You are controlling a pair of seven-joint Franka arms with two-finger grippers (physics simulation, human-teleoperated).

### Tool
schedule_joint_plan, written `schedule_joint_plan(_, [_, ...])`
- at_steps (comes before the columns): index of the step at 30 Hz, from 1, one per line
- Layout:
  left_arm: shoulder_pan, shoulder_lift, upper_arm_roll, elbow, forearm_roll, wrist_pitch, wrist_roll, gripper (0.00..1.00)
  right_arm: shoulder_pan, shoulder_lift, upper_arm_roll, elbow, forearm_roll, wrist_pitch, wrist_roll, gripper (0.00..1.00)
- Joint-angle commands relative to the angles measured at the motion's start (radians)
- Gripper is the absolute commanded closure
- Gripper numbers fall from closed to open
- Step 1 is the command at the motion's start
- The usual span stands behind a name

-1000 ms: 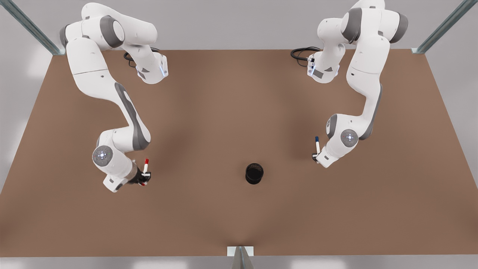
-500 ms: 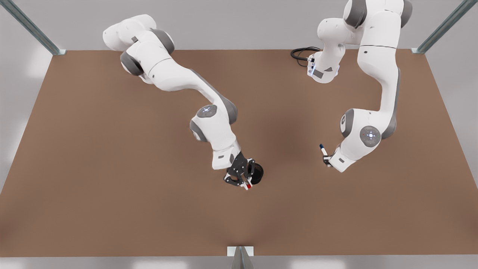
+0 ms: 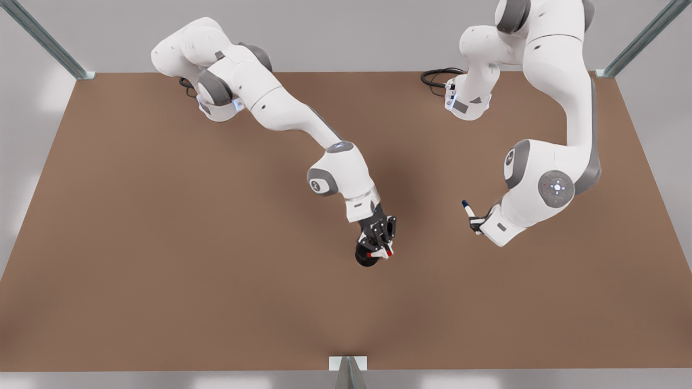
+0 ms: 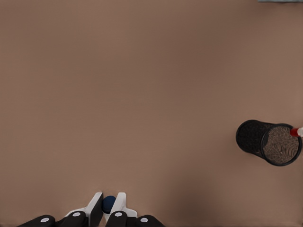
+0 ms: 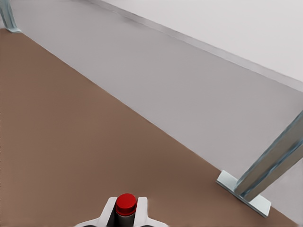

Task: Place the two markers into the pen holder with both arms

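Observation:
The black pen holder (image 3: 363,259) stands on the brown table (image 3: 162,270), near the front middle. My right gripper (image 3: 380,252) hangs right over its rim, shut on the red-capped marker (image 3: 378,253). That red cap (image 5: 126,203) shows end-on between the gripper's fingers (image 5: 106,212). My left gripper (image 3: 474,222) hovers at the front view's right, well apart from the holder, shut on the blue-capped marker (image 3: 467,208), which tilts up and away. In the left wrist view the blue cap (image 4: 109,203) sits between white pads (image 4: 96,205), with the holder (image 4: 267,142) and the red marker's tip (image 4: 296,132) farther off.
Metal frame posts (image 3: 640,40) stand at the table's back corners, and a bracket (image 3: 347,364) sits at the front edge. A black cable (image 3: 435,78) coils by the base at the front view's right. Bare brown table lies between the two grippers.
My right arm swung from the front view's left to the pen holder with the red marker and now hangs over its rim. The left gripper shifted slightly, and the blue marker tilted.

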Motion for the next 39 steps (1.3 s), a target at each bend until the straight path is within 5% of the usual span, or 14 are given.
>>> schedule_joint_plan(1, [0.0, 0.008, -0.001, 0.003, -0.014, -0.044, -0.075, 0.79, 0.014, -0.006, -0.007, -0.027, -0.021, 0.02, 0.3, 0.79])
schedule_joint_plan(10, [-0.034, 0.034, -0.001, 0.011, -0.012, -0.039, -0.075, 0.79, 0.026, -0.218, 0.008, -0.387, -0.035, 0.026, 0.3, 0.79])
schedule_joint_plan(12, [-0.033, 0.042, 0.0, 0.011, -0.011, -0.032, -0.068, 0.79, 0.025, -0.218, 0.017, -0.403, -0.033, 0.049, 0.302, 0.0])
schedule_joint_plan(16, [-0.031, 0.048, 0.002, 0.011, -0.011, -0.022, -0.064, 0.79, 0.015, -0.221, 0.017, -0.406, -0.035, 0.054, 0.299, 0.0])
schedule_joint_plan(18, [-0.043, 0.048, -0.001, 0.012, -0.009, 0.031, 0.03, 0.79, -0.049, -0.337, 0.017, -0.487, -0.035, -0.013, 0.288, 0.0])
schedule_joint_plan(20, [-0.051, 0.085, -0.003, 0.087, -0.061, 0.097, 0.142, 0.79, -0.181, -0.48, 0.08, -0.51, 0.008, -0.352, 0.138, 0.0])
schedule_joint_plan(23, [-0.057, 0.154, -0.084, 0.182, -0.071, 0.271, 0.222, 0.79, -0.425, -0.606, 0.134, -0.311, 0.313, -0.938, -0.095, 0.0])
schedule_joint_plan(26, [-0.072, 0.211, -0.193, 0.196, -0.105, 0.522, 0.156, 0.79, -0.6, -0.712, 0.134, -0.315, 0.372, -1.132, -0.126, 0.0])
schedule_joint_plan(31, [-0.157, 0.303, -0.19, 0.216, -0.103, 0.693, 0.051, 0.79, -0.683, -0.83, 0.111, -0.38, 0.363, -1.267, -0.21, 0.0])
schedule_joint_plan(39, [-0.187, 0.306, -0.188, 0.123, -0.106, 0.688, -0.006, 0.79, -0.699, -0.779, 0.111, -0.366, 0.392, -1.294, -0.263, 0.0])
